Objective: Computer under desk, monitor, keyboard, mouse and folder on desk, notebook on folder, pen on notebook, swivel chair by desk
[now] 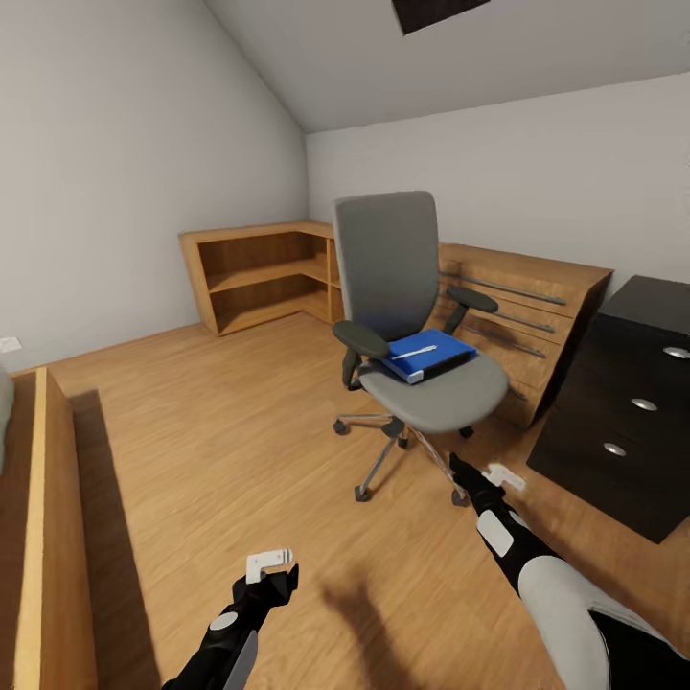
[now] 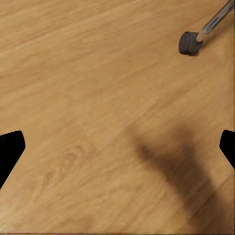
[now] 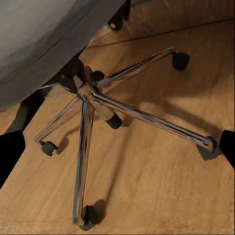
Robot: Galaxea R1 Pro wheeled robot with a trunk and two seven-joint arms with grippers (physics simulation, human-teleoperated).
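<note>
While the swivel chair sits mid-frame in the head view w/ the folder lying flat on its seat, the step in hand looks like the approach to fetch that folder. A thin white item, prob. the pen, lies on top of the folder; notebook can't be made out separately. The desk, black w/ round silver knobs, is at right edge of frame, near the chair but apart from it.

Left tool hangs low at bottom centre-left, fingers spread, holding nothing, over bare wood floor. Right tool is lower right, just beside the chair's chrome base, empty; its fingertips show wide apart in the right wrist view.

Next move, as I judge it: raise an arm to seat height, get closer, then grip the folder's edge w/o tipping what lies on it.
</note>
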